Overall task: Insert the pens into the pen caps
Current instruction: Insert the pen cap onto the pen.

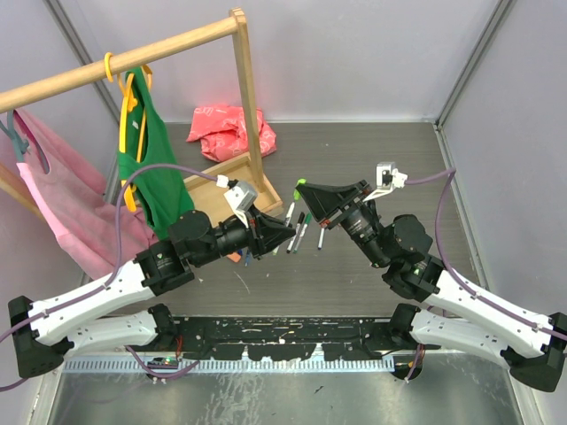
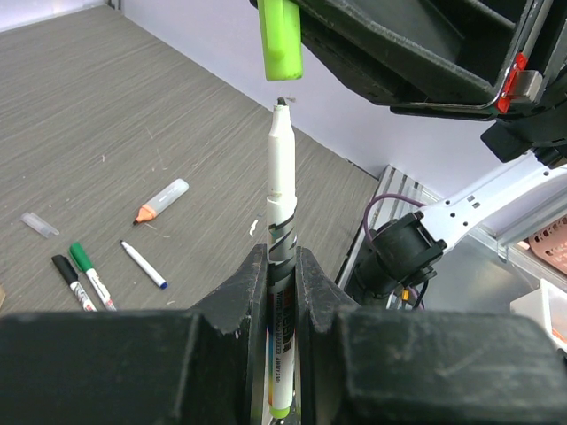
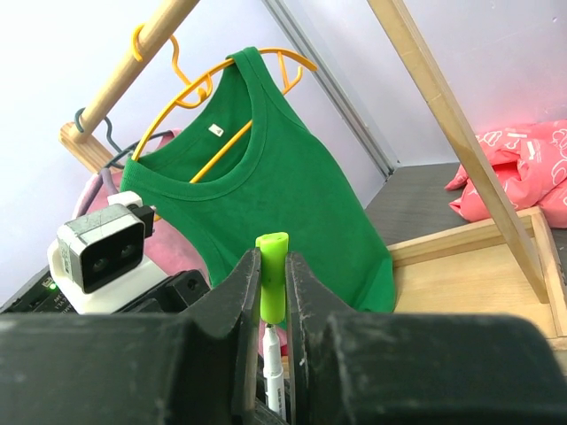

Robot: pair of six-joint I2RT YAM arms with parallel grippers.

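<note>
Over the grey table (image 2: 133, 106), left fingers (image 2: 237, 305) clamp a white black-tipped pen (image 2: 282, 177), right fingers (image 3: 308, 305) a lime-green plastic cap (image 2: 281, 40); misaligned, the tip could stub its rim.

table (image 1: 310, 285): grey woodgrain | on it: loose pens (image 2: 81, 258), pink bag (image 1: 232, 130), wooden rack base (image 1: 221, 188)

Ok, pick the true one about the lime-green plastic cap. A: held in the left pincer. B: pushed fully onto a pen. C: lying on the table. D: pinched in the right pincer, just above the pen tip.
D: the lime-green plastic cap sits clamped in the right pincer, with a gap showing above the black tip of the white-barrelled pen gripped by the left pincer.
</note>
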